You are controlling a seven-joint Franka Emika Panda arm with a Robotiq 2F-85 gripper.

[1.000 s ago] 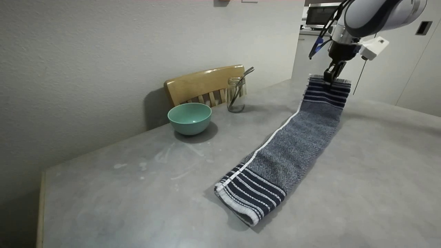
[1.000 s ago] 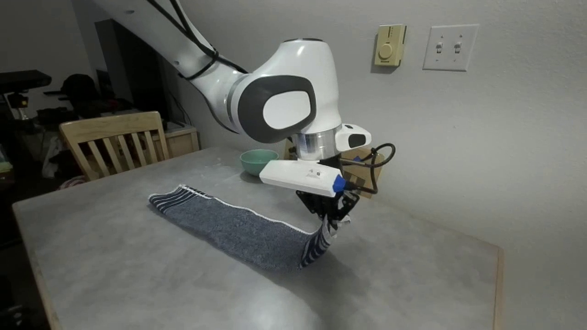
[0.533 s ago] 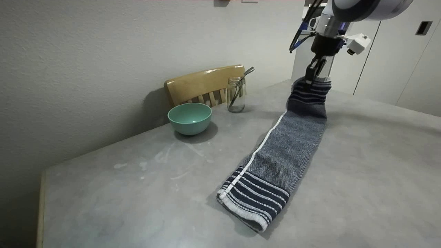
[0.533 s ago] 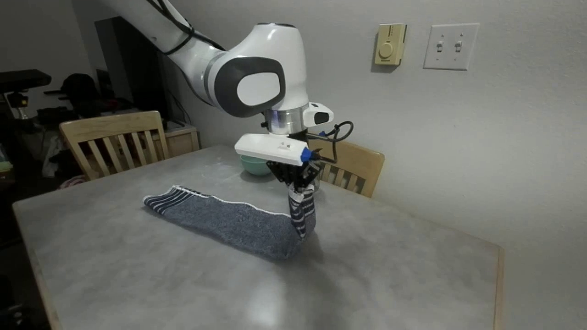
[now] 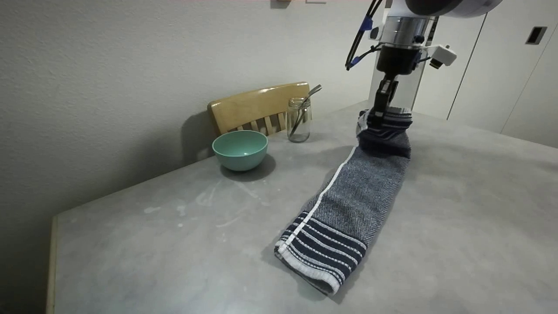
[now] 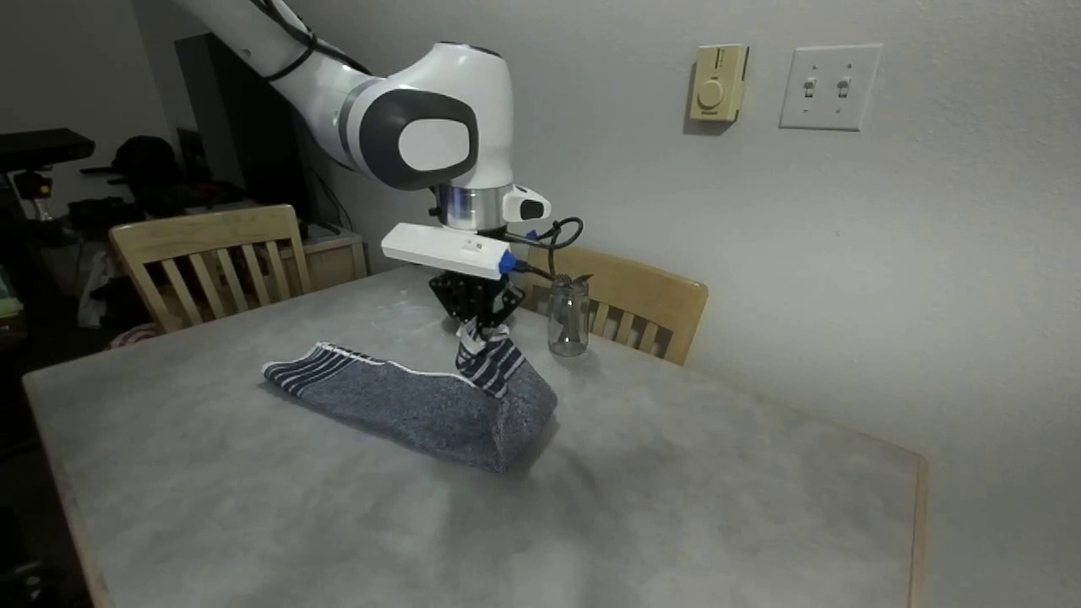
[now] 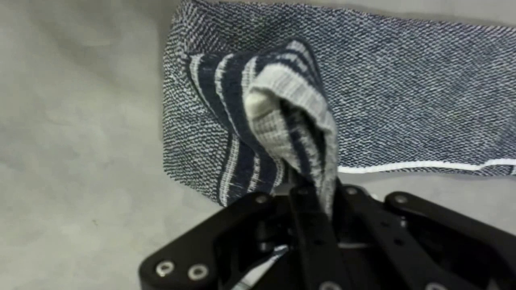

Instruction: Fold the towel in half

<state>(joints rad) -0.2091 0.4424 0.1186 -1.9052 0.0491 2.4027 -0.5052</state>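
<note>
The towel [image 5: 362, 196] is lying lengthwise on one grey table [image 5: 174, 261], with one striped end resting on the surface and the opposite striped end being held up, curling back over the cloth's own body. One robot arm [image 6: 414, 118] is slanting in from the upper left in an exterior view and bending at the wrist, so that its one gripper [image 6: 480, 323] is pointing nearly straight down. The jaws are pinching the bunched, white-hemmed end between them, as the wrist view is showing. Two chairs [image 6: 211, 221] are standing at the table, one at the left in an exterior view and one close to the wall [image 5: 152, 65]. One teal bowl [image 5: 239, 150] is sitting upright, apart from the towel, and one glass jar [image 5: 301, 133] is standing near it. One white switch plate [image 6: 827, 88] is hanging beside one beige dial unit [image 6: 718, 84]. Some metal utensils [image 5: 314, 90] are leaning in the jar, overlapping too much to be counted, and two toggles [image 6: 809, 88] are sticking out of the switch plate.
</note>
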